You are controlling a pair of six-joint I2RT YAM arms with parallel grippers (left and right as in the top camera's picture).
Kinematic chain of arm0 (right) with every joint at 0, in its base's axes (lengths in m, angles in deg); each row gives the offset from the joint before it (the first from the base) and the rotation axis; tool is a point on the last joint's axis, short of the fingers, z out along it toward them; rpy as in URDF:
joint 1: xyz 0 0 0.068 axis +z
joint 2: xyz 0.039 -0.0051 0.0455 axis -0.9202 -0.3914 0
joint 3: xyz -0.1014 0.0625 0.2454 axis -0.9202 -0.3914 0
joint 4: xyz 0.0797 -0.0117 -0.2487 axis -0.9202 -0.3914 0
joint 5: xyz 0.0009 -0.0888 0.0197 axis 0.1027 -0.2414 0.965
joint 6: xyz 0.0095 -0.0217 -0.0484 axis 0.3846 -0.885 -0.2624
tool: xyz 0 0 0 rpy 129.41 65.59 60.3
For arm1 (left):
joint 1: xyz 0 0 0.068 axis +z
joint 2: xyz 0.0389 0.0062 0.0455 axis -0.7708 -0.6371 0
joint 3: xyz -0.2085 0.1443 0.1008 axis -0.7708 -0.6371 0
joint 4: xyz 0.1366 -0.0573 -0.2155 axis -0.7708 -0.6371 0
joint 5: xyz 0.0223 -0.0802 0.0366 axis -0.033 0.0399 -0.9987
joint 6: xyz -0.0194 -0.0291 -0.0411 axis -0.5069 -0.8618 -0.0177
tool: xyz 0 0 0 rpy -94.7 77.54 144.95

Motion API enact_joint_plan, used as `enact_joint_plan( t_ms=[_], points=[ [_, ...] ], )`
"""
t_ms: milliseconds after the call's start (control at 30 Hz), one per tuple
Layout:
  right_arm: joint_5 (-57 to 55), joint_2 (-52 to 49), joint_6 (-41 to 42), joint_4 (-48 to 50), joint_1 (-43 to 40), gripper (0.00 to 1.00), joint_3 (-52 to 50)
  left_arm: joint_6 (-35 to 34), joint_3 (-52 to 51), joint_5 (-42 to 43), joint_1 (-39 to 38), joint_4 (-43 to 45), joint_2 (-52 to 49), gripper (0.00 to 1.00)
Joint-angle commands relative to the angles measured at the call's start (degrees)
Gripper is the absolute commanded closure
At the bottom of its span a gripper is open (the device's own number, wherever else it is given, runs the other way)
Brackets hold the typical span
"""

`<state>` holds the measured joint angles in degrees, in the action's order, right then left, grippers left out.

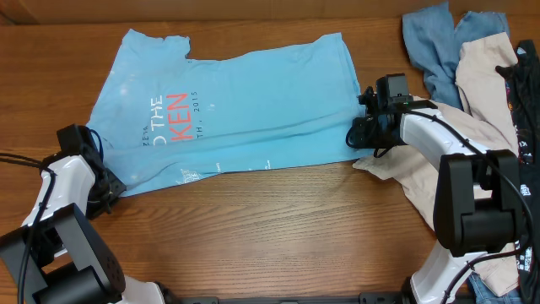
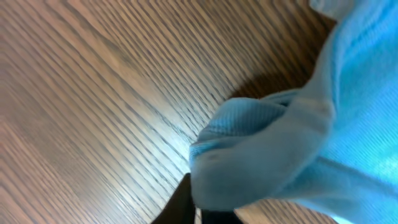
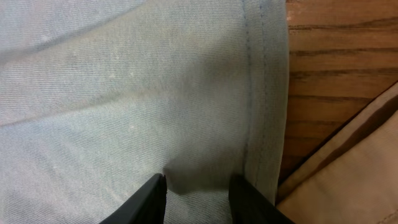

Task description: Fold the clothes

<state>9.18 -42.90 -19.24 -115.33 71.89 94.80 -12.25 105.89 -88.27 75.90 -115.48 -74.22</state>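
Observation:
The clothes piece in play is a light sky-blue T-shirt [image 1: 245, 101] with white and red lettering, lying spread out flat on the wooden table [image 1: 278, 228]. My left gripper [image 1: 108, 184] sits at the shirt's lower left corner. In the left wrist view it [image 2: 205, 208] is shut on a bunched fold of the blue cloth [image 2: 348, 124]. My right gripper [image 1: 359, 133] rests on the shirt's right hem. In the right wrist view its jaws [image 3: 200, 186] stand apart on the fabric [image 3: 124, 93], with flat, shadowed cloth between the fingertips [image 3: 155, 190].
A heap of loose garments lies at the right: a beige one [image 1: 481, 76] reaching under the right arm [image 3: 354, 168], a dusty blue one [image 1: 430, 42] at the back, and a black one [image 1: 527, 84] at the table's edge.

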Motion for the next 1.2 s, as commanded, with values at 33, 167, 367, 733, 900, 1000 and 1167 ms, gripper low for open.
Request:
enact_joint_plan(
  t_ms=[33, 167, 367, 733, 900, 1000, 1167],
  points=[
    [-2.0, -2.1, -0.2, -1.1, -0.2, 0.63, -0.4, -1.3, 0.5, -6.8, 0.0, 1.2, 0.3, 0.96],
    [-2.0, -2.1, -0.2, -1.1, -0.2, 0.63, -0.4, -1.3, 0.5, -4.4, 0.0, 2.1, 0.3, 0.95],
    [-2.0, -2.1, -0.2, -1.1, -0.2, 0.63, -0.4, -1.2, 0.5, -1.2, 0.0, 0.9, 0.3, 0.81],
    [-2.0, -2.1, -0.2, -1.2, -0.2, 0.63, -0.4, 1.3, 1.2, -14.2, 0.0, 8.7, 0.3, 0.96],
    [-2.0, -2.1, -0.2, -1.4, -0.2, 0.63, -0.4, 4.5, 7.0, -18.7, 0.0, 8.7, 0.3, 0.96],
    [-2.1, -2.1, -0.2, -1.5, -0.2, 0.63, -0.4, 7.0, 9.7, -24.0, 0.0, 7.8, 0.4, 0.96],
    [-2.1, -2.1, -0.2, -1.5, -0.2, 0.63, -0.4, 6.9, 10.7, -24.5, 0.0, 6.1, 0.3, 0.93]
  ],
)
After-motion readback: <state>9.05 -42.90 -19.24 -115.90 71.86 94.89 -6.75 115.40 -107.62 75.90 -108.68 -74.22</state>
